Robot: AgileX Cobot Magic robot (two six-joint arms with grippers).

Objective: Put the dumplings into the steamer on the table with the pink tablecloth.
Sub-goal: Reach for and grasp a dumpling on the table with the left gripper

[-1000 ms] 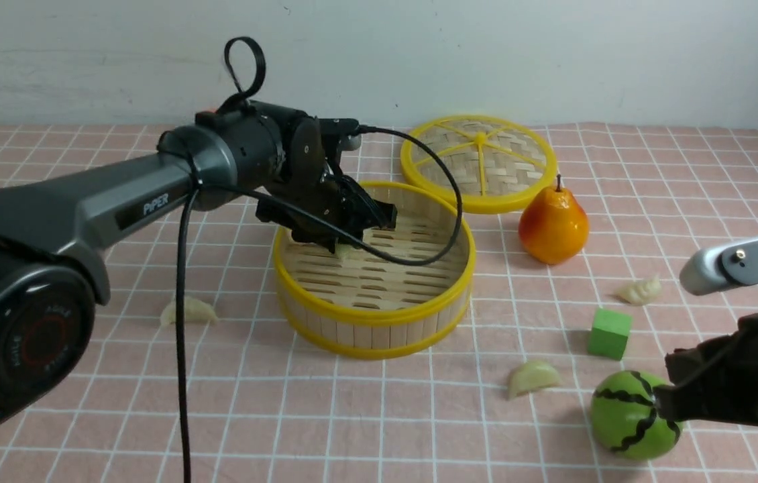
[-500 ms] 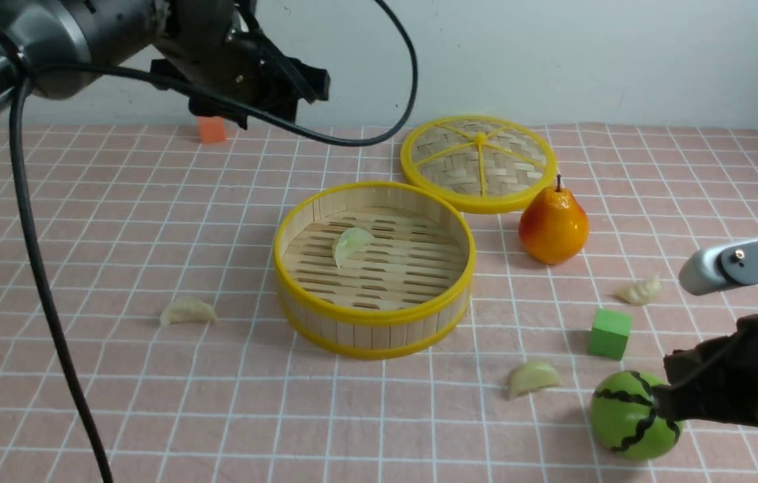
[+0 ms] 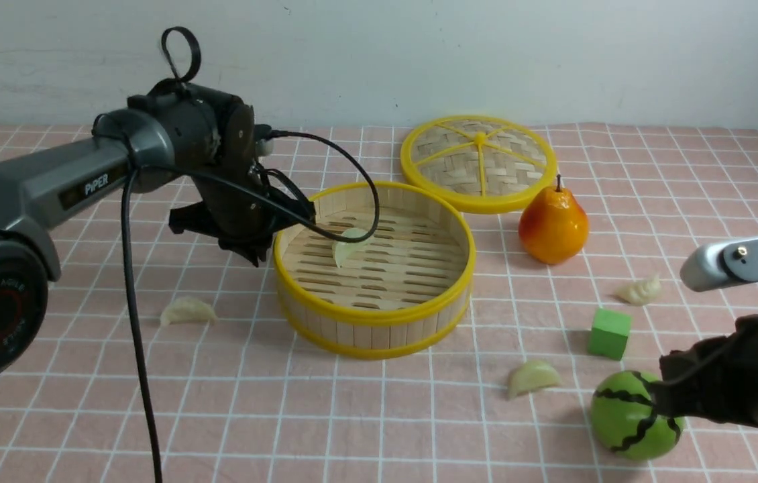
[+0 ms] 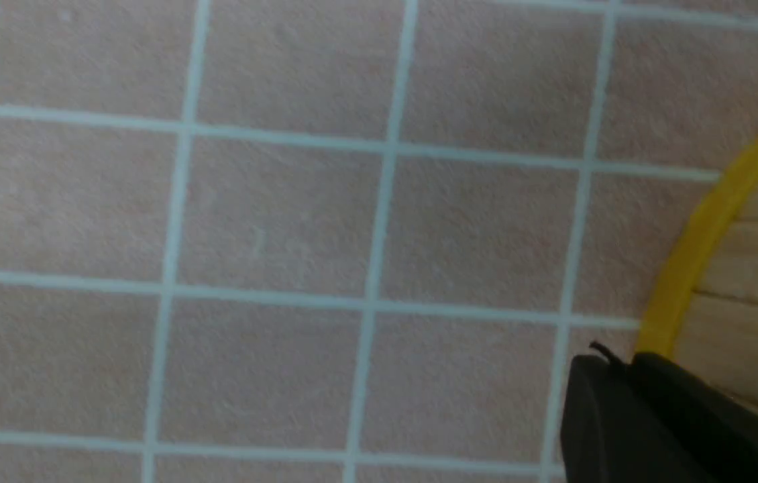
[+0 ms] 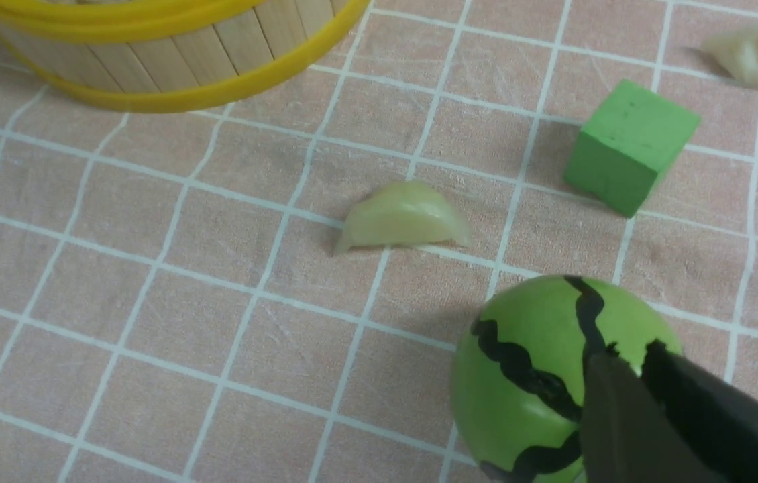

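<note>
Cloth: pale pink tablecloth [image 3: 352,429] gridded in thin white lines, draped over the whole table [image 3: 50,429].
Ball: round green toy ball with black watermelon stripes [image 3: 634,416], nearest item, right side.
Right gripper [image 3: 659,397]: black jaws drawn together, nothing held; tips at the ball's side, contact uncertain.
Dumpling, near right: glossy pale-green crescent dumpling [image 3: 533,377], flat on the cloth, near the right gripper.
Cube: small matte green cube [image 3: 609,333], just behind that dumpling.
Dumpling, left: cream crescent dumpling [image 3: 188,310], on the cloth, apart from the steamer's left wall.
Dumpling, far right: cream pleated dumpling [image 3: 639,290], on the cloth between cube and pear.
Steamer: round shallow bamboo-slat basket with yellow rims [image 3: 372,318], mid-table, uncovered.
Dumpling, stowed: pale-green crescent [image 3: 350,243], lying on the slatted floor, left of centre.
Left gripper [image 3: 255,256]: pointing down just outside the steamer's left rim, over bare cloth; jaws narrow, empty.
Pear: orange-red toy pear [image 3: 553,225], beyond the steamer's right side.
Lid: flat woven yellow-rimmed lid [image 3: 479,164], farthest back.
Step in hand: by judgement, one of four stowed; left arm placed to fetch the left dumpling.
Next move: calls for opening the left jaws, shifting nearer, straddling that crescent, closing gently on its slick shell.
</note>
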